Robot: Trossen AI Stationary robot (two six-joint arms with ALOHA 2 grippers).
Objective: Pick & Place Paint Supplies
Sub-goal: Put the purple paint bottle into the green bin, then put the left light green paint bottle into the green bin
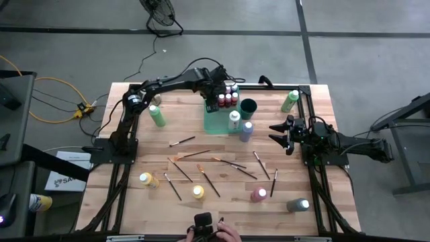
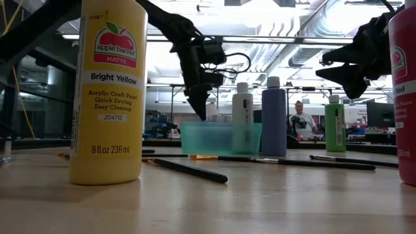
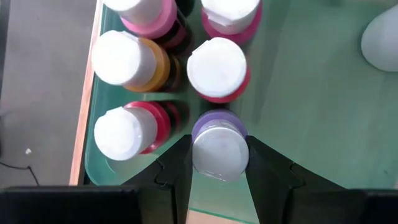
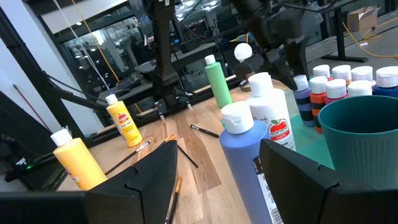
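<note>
One purple bottle [image 3: 217, 144] – white cap, upright in green tray [image 3: 298, 93] – clamped by left claw [image 3: 217, 171]; right claw [image 1: 281, 134] wide.

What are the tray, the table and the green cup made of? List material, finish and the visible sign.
Tray: likely plastic, translucent teal; bottles show through its wall.
Table: wood, matte; joined planks with visible grain.
Green cup: probably plastic, dark matte; fine vertical ribs.

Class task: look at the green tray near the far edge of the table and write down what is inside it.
Small white-capped paint bottles stand inside the green tray. The left claw grips a purple-collared one. The caps hide their lower parts.
</note>
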